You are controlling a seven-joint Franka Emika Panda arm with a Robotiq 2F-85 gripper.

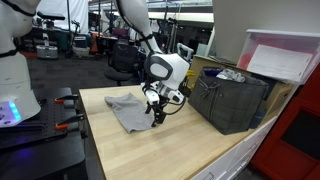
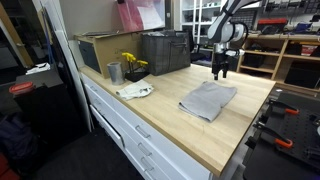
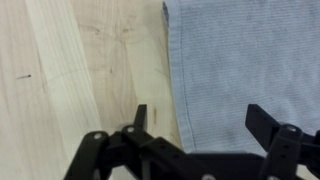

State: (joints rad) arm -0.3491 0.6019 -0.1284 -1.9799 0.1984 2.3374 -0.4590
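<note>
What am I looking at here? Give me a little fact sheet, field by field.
Setting: wooden table in a workshop
Tool: gripper, open, holding nothing
Nearest thing: grey cloth, lying loosely folded on the table
Position: gripper straddles the cloth's edge, one finger over bare wood, one over cloth
Contact: none, the gripper hovers above the cloth
Also on the table: dark tote bag, metal cup

Grey-blue cloth (image 3: 245, 70); pale wood table (image 3: 80, 70); black gripper (image 3: 200, 125).
</note>
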